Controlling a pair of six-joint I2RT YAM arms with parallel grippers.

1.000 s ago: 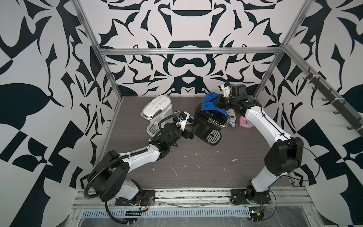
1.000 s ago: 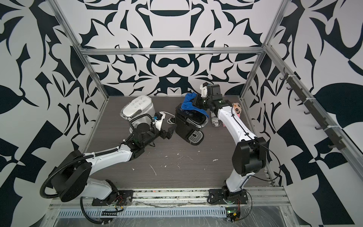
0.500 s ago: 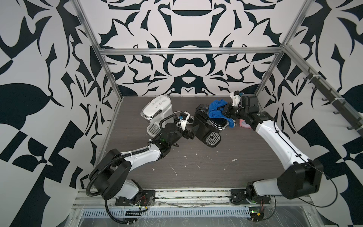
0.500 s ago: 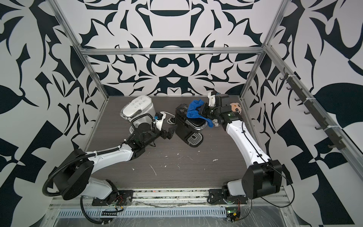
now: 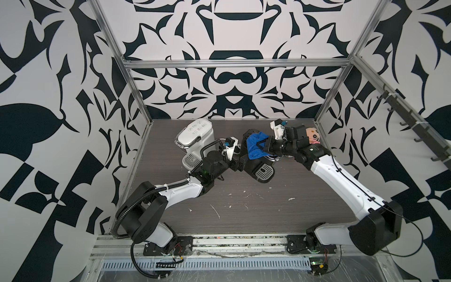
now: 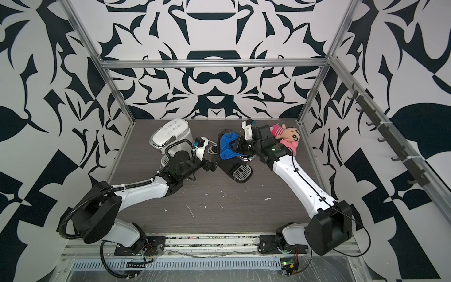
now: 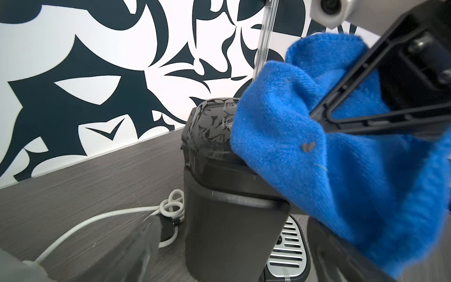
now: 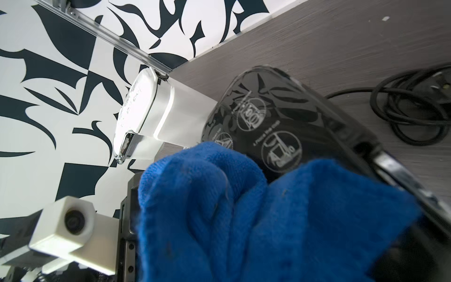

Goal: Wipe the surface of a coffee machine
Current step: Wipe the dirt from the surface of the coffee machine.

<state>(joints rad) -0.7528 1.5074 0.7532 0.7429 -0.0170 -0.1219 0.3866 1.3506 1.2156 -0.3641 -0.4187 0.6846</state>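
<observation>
Nearest you, white scraps are lying scattered on the dark table. Beyond them your left gripper is reaching in low, its jaws standing wide on either side of the black coffee machine, mid-table. Whether its fingers are touching the body cannot be told. From the opposite side your right gripper is clamping a blue cloth, which is draping over the machine's glossy top. Farther back, a white coffee machine is standing behind the left arm. A pink plush toy is lying near the right rear corner.
</observation>
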